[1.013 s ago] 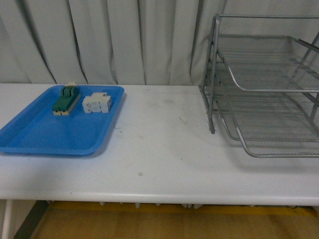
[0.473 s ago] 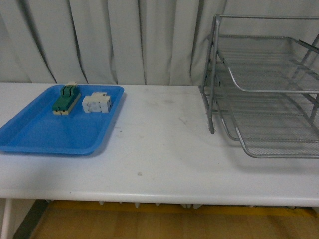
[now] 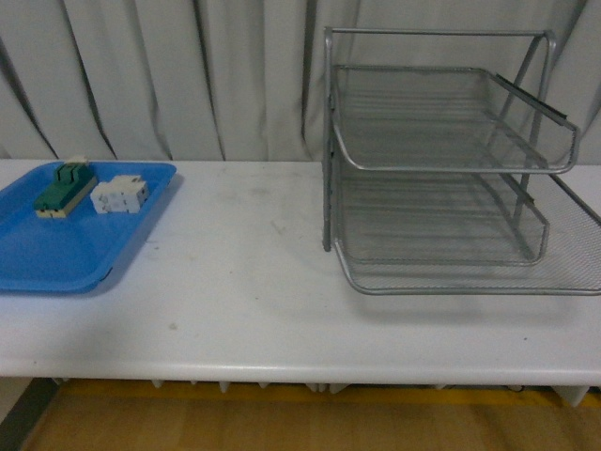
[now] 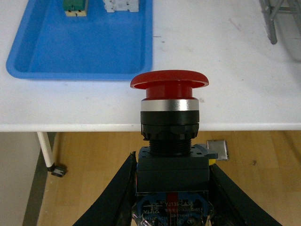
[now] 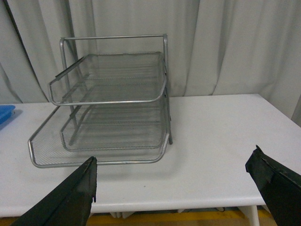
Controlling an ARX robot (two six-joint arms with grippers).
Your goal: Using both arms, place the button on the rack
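In the left wrist view my left gripper (image 4: 171, 188) is shut on the button (image 4: 169, 117), its red mushroom cap pointing away from the wrist and its dark blocky body clamped between the black fingers (image 4: 110, 193). It hangs off the table's front edge, over the wooden floor. The silver three-tier wire rack (image 3: 441, 169) stands on the white table at the right in the front view; neither arm shows there. My right gripper (image 5: 174, 174) is open, facing the rack (image 5: 113, 103) from in front of the table, nothing between its fingers.
A flat blue tray (image 3: 56, 254) lies at the table's left with a green block (image 3: 64, 188) and a white block (image 3: 119, 195) at its far end. The tray (image 4: 80, 47) also shows beyond the button. Grey curtains hang behind the table.
The front view has swung to the right: rack and tray have both shifted left in the picture, and more of the rack now shows. Nothing on the table has moved.
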